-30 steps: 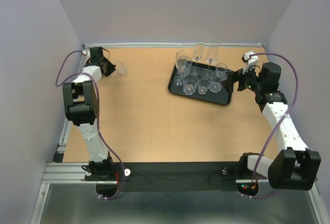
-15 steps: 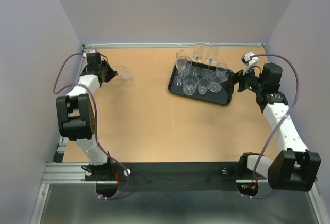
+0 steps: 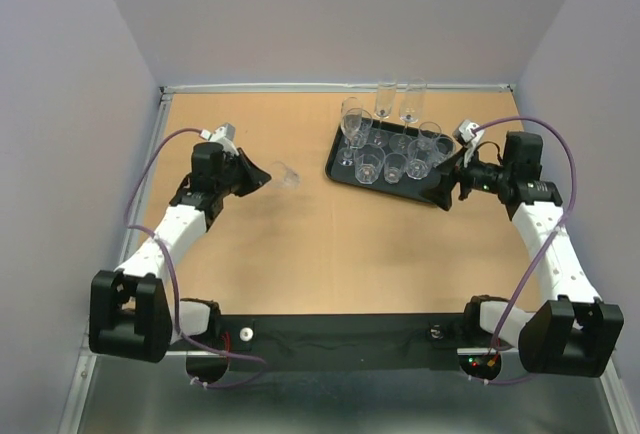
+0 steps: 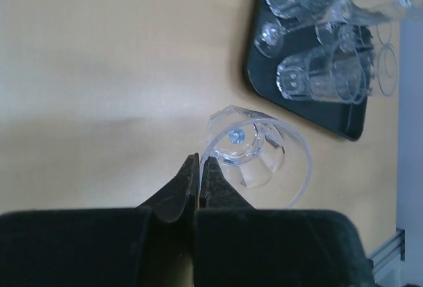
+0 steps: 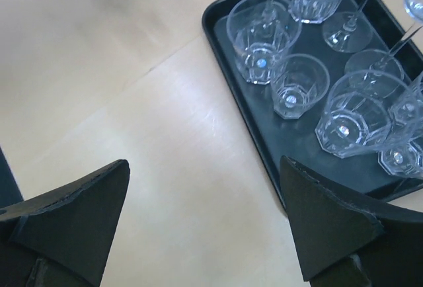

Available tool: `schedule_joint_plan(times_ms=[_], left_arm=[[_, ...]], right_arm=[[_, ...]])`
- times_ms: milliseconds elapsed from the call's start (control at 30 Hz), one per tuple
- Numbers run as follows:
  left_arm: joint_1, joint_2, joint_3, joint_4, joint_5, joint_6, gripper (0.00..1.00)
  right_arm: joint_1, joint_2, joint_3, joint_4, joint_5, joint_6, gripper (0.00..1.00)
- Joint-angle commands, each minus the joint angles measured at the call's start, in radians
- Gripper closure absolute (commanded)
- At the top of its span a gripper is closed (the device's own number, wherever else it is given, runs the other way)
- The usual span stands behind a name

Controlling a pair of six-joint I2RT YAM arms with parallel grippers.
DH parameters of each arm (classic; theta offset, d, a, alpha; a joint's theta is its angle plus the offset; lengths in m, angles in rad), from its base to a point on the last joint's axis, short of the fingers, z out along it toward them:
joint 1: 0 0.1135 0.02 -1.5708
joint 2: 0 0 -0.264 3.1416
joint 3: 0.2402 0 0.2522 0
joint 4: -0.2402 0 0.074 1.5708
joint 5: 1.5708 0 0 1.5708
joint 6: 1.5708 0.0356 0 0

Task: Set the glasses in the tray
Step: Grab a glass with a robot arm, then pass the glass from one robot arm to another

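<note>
The black tray (image 3: 342,172) lies at the back right of the table and holds several clear glasses (image 3: 370,165). Two stemmed glasses (image 3: 384,98) stand on the tray near its back edge. My left gripper (image 3: 262,176) is shut on the rim of a short clear tumbler (image 3: 287,176), held tilted above the table left of the tray. In the left wrist view the fingers (image 4: 210,180) pinch the tumbler (image 4: 258,155) by its rim, and the tray (image 4: 261,85) lies ahead. My right gripper (image 3: 450,176) is open and empty at the tray's right end; its wrist view shows the tray (image 5: 304,141) with glasses (image 5: 262,29).
A wall rail runs along the table's far edge (image 3: 330,86). The grey walls close in on both sides. Bare wooden tabletop (image 3: 300,254) lies between the arms and the tray.
My left arm has swung from the far left corner toward the table's middle, carrying the tumbler to the right toward the tray. My right gripper has shifted slightly nearer and lower.
</note>
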Motion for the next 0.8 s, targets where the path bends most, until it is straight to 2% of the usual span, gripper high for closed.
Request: schedule_joint_plan(times_ms=[0, 167, 300, 533, 700, 767], left_arm=[[-0.095, -0.105, -0.048, 0.056, -0.022, -0.024, 1.00], [-0.227, -0.177, -0.114, 0.073, -0.115, -0.083, 1.00], [-0.336, -0.200, -0.131, 0.078, -0.184, -0.122, 1.00], [-0.511, -0.226, -0.136, 0.058, -0.348, -0.192, 1.00], [-0.604, -0.231, -0.137, 0.044, -0.469, -0.260, 1.00], [-0.637, -0.219, -0.131, 0.035, -0.511, -0.291, 1.00]], right_arm=[[-0.002, 0.000, 0.123, -0.242, -0.045, -0.188, 0.00], [0.021, 0.020, 0.219, -0.463, -0.016, -0.277, 0.00], [0.080, 0.034, 0.253, -0.511, 0.031, -0.268, 0.00], [0.327, 0.069, 0.287, -0.483, 0.154, -0.188, 0.00], [0.568, 0.156, 0.360, -0.470, 0.368, -0.124, 0.00], [0.649, 0.185, 0.396, -0.463, 0.409, -0.112, 0.00]])
